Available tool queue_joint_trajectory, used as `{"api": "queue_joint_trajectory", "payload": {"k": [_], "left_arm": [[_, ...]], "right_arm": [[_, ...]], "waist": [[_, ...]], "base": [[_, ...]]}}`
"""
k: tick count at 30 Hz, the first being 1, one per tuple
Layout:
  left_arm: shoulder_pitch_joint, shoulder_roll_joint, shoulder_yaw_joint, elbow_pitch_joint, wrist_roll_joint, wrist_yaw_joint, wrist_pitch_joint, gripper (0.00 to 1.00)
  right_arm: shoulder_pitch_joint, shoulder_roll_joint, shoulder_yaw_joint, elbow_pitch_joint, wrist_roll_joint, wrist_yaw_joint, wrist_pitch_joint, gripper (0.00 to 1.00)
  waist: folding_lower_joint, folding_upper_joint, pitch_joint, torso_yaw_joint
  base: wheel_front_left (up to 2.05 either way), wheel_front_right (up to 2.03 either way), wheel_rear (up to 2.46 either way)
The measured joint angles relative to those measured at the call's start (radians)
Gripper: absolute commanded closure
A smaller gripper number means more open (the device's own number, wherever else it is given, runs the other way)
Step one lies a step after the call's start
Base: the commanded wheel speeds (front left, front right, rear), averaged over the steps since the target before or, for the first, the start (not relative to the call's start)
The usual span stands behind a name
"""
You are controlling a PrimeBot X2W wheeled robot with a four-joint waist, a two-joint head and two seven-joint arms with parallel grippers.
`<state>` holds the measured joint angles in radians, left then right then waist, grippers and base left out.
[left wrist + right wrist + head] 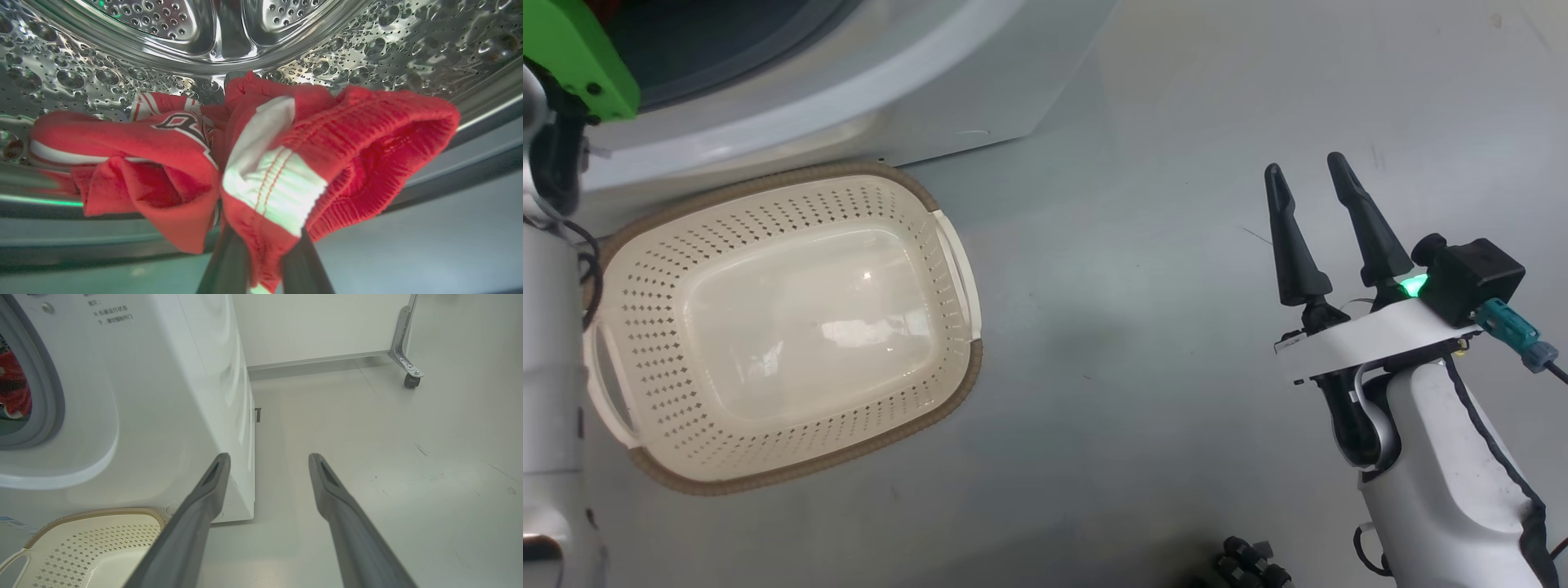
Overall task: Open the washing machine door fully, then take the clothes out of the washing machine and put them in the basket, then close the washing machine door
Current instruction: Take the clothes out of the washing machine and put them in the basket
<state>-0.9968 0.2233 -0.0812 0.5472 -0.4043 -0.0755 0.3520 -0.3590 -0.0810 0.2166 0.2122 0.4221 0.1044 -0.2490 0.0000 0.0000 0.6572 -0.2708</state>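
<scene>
head, basket: the basket (809, 327) sits on the floor (1176, 327) just in front of the washing machine (849, 90), nothing in it
head, right gripper: my right gripper (1304, 163) hangs over bare floor well right of the basket, fingers apart, holding nothing
head, left arm: my pale forearm (551, 367) runs up the left edge toward the machine's opening
left wrist, left gripper: my left gripper (263, 228) is inside the drum (122, 61), fingers (226, 265) pinched together on the clothes (261, 163)
left wrist, clothes: red bundle, white panel and ribbed waistband bunched at the pinch, lettered jersey to the left; cannot tell whether the far folds rest on the drum wall or hang free
right wrist, right gripper: fingers spread wide, pointing at the floor beside the machine's front corner
right wrist, surroundings: red cloth shows inside the grey gasket (55, 400) at left; basket corner low left, near the machine's foot
step: take-out, first grab; I judge the door open, since my arm reaches into the drum
next: draw the left arm straight back over the gasket lip with the clamp tight, swing down over the basket, then let go
watch: trailing cloth could snag on the lip or land outside the basket; I should recheck the drum for leftovers before closing the door
</scene>
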Motion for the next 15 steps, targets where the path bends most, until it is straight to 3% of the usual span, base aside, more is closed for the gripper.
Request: {"api": "queue_joint_trajectory", "payload": {"k": [15], "left_arm": [[0.226, -0.072, -0.017, -0.119, 0.027, 0.001, -0.291, 1.0]], "right_arm": [[0.033, -0.016, -0.044, 0.004, -0.033, 0.0, 0.0, 0.0]], "waist": [[0.0, 0.0, -0.07, 0.067]], "base": [[0.0, 0.0, 0.0]]}}
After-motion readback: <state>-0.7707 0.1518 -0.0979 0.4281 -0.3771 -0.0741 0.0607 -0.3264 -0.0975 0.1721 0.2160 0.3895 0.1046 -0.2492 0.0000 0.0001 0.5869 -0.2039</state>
